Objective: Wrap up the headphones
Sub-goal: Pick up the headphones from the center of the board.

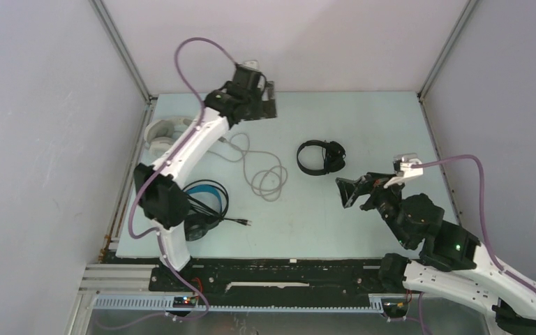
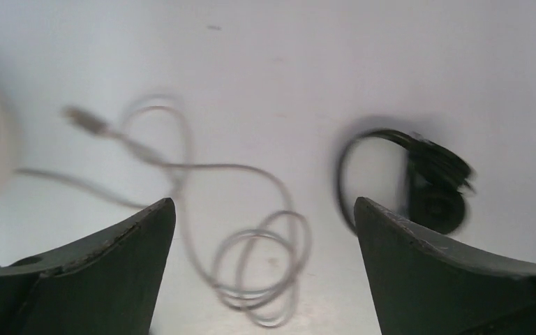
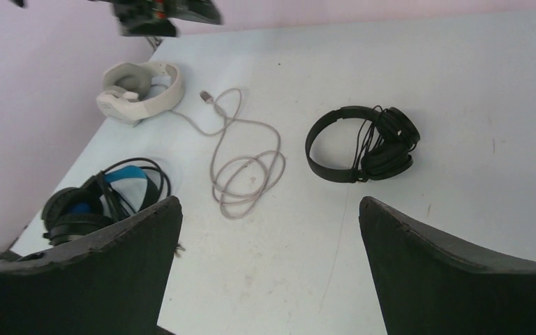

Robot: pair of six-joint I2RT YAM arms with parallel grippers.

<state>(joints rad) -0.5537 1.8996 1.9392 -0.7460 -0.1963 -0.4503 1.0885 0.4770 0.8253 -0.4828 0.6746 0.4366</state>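
Over the table (image 1: 363, 118), we find the left gripper (image 2: 265, 202) spread wide, holding nothing; right gripper (image 3: 271, 199) likewise. Bulky white headphones (image 3: 139, 91) trail a looped grey cable (image 3: 244, 160) at left; thin black headphones (image 3: 359, 143) lie centre; blue-banded pair (image 3: 101, 199) near-left.

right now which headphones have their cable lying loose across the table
The white over-ear pair: its grey cable sprawls in loose loops; the small black pair and blue-banded pair have theirs gathered.

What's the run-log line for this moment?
left gripper open, empty | right gripper open, empty | white headphones: grey cable loose | small black headphones: mid-table | blue-band headphones: near-left
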